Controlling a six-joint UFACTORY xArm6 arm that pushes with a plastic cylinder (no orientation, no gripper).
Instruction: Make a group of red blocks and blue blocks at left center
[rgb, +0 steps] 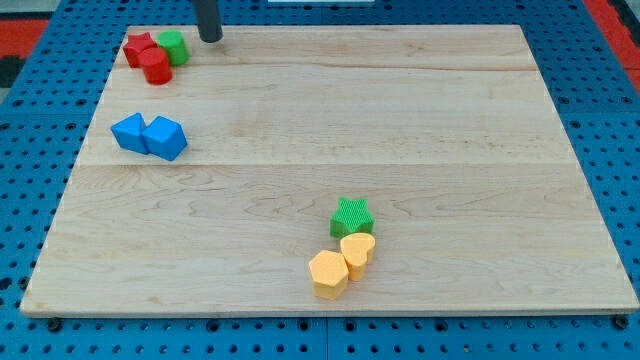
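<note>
Far left on the counter (400, 120): red star block (139, 47), red cylinder (156, 67) and green cylinder (174, 47) bunched and touching, my tip (211, 38) just right of the green one, apart from it. Down at left center, two blue blocks (129, 132) (165, 138) pressed together. Near, right of middle, green star (352, 216) and two yellow blocks (357, 250) (328, 273) clustered; no end effector here, just a bare rod, nothing grasped.
</note>
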